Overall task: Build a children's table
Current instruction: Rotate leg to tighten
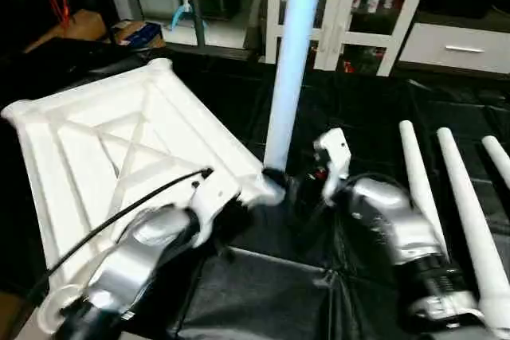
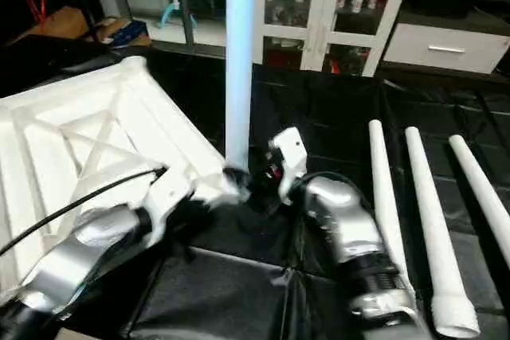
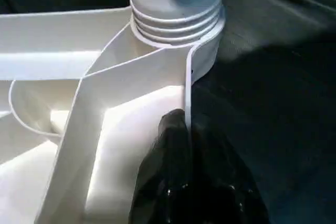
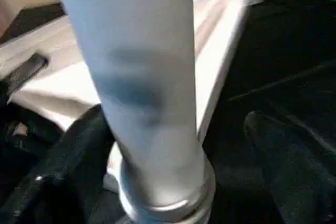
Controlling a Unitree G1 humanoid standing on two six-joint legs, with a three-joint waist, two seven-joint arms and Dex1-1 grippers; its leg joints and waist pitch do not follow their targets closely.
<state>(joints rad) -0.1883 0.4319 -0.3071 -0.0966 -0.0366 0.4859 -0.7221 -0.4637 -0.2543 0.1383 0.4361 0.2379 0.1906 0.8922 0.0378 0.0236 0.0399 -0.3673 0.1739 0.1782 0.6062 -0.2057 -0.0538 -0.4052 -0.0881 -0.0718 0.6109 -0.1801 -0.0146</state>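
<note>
left tool: clamped on table top rim by near corner socket | right tool: fingers spread around upright leg there, not gripping | three legs: flat on black sheet, right side

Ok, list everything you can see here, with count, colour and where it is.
table top: one, white, upside down on the black sheet, at left.
upright leg: one, white, standing in the top's near corner socket.
loose legs: three, white, lying side by side at right.
black sheet: one, under everything.
glass-door cabinet: one, white, at back.
drawer unit: one, white, back right.
left pincer: one, black, shut on the top's rim.
right pincer: one, black, fingers either side of the upright leg's base.
</note>
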